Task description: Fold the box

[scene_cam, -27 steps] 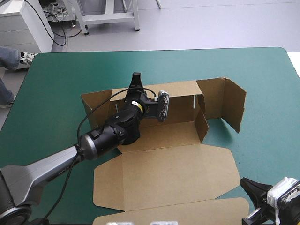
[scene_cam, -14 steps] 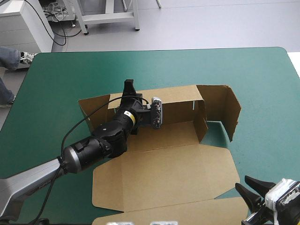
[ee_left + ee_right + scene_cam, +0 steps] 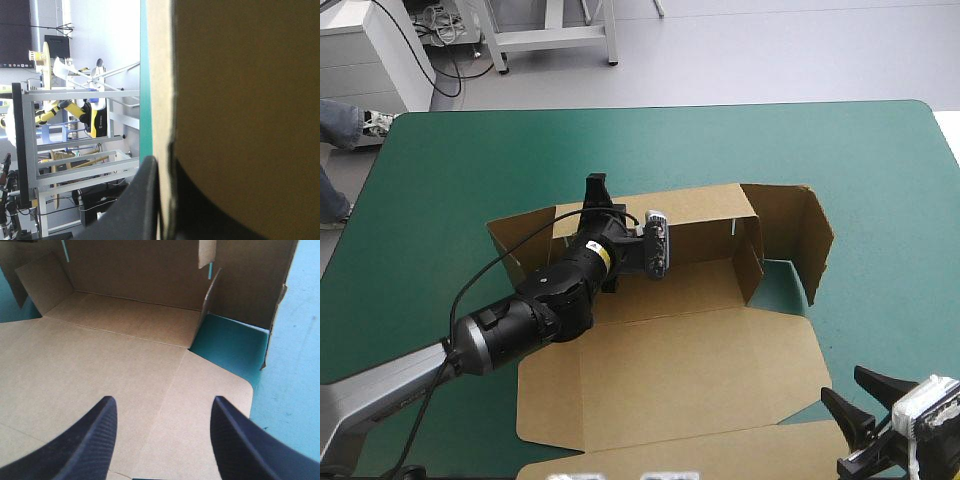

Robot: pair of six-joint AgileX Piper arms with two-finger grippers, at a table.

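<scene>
Slid leftward, left pincer (image 3: 597, 187) grips the box's (image 3: 700, 360) far wall.

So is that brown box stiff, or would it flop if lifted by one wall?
Probably fairly stiff: the back wall stands straight where the left gripper pinches it. It would likely hinge at its creases: the side flap stands bent while the lid lies flat. The box is thin board, so probably light.

From where I stand the box (image 3: 700, 370) is plain brown board, matt and papery with raw cut edges, the table (image 3: 470, 160) wears a smooth, dull teal-green cover, and the black jaws of the right gripper (image 3: 162, 401) look rubbery, finely ribbed and faintly shiny.
</scene>
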